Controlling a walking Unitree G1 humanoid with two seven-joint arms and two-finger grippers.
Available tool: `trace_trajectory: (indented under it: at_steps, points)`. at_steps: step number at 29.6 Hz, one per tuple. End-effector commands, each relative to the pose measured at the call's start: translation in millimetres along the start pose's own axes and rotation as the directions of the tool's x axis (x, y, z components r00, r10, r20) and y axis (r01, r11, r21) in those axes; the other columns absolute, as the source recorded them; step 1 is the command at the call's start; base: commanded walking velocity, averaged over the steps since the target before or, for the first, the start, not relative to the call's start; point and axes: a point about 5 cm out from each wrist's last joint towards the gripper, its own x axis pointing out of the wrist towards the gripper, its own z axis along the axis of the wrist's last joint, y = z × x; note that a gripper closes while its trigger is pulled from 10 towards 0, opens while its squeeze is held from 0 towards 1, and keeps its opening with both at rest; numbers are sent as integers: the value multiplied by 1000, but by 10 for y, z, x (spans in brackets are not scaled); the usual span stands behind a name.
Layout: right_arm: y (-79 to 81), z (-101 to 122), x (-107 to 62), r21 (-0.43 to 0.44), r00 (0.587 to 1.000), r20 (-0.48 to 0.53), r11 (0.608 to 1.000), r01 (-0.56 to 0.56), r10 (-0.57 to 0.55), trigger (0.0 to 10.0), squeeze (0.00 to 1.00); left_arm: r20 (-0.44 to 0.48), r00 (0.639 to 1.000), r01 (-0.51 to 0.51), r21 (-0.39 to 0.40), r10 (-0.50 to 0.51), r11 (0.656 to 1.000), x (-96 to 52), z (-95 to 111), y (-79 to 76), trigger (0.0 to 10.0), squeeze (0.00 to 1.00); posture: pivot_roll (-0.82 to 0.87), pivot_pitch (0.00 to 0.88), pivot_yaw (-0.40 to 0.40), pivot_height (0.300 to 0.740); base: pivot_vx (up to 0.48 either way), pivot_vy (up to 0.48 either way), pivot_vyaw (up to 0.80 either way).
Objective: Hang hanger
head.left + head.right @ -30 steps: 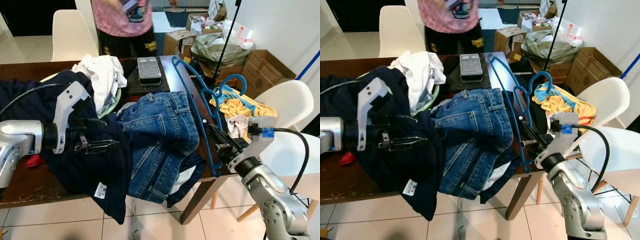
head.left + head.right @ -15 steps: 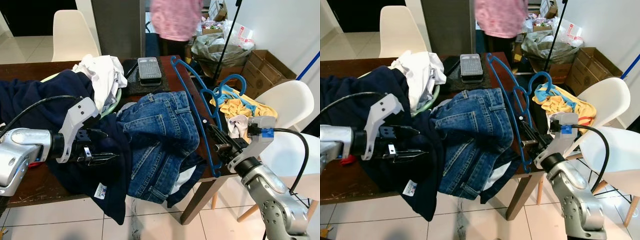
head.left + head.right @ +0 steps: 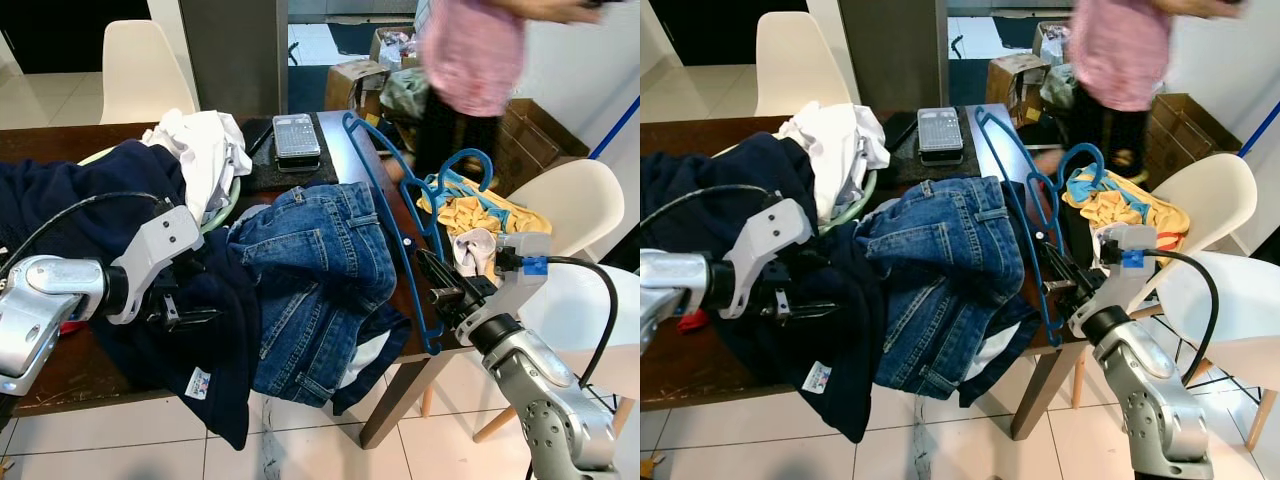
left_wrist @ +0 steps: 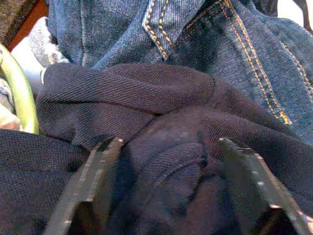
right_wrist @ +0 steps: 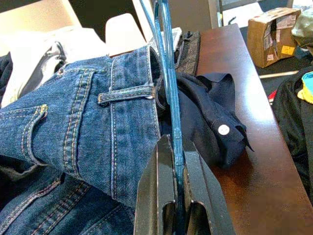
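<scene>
Nearby, blue jeans (image 3: 320, 270) beside right claw (image 5: 174, 147) pinching blue hanger (image 3: 395, 215), left claw (image 4: 168, 161) spread over navy garment (image 4: 146, 127).

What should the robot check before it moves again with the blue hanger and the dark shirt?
1. Right pincer shut on the blue hanger: ok.
2. Left pincer open around a fold of the navy garment: ok, not yet closed.
3. Hanger free of the jeans: not ok, it lies against them.
4. Garment free to lift: not ok, it is bunched against the jeans.
5. Space near the table: not ok, a person stands by its far corner.
6. Rail to hang on: cannot tell.
</scene>
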Motion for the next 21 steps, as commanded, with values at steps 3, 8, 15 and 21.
trace_trajectory:
  at_steps: [3,8,15,21]
  points:
    - [-2,-16,-13,-8,1000,2,1000,6,-6,10000,0,-19,1000,-12,21,13,1000,5,-33,19,0,0,42,137,-9,740,0,0,0]
    - [0,-17,-10,-8,1000,2,1000,3,-3,10000,0,-9,999,-34,36,35,999,-2,-1,56,0,0,44,132,-9,740,0,0,0]
    - [6,-20,-2,-7,1000,1,1000,-3,3,10000,0,76,985,-158,54,154,986,-57,170,233,0,0,44,127,-11,740,0,0,0]
    - [8,-19,2,-7,1000,2,1000,-4,4,10000,0,197,946,-270,47,256,962,-135,401,386,0,0,43,129,-12,740,0,0,0]
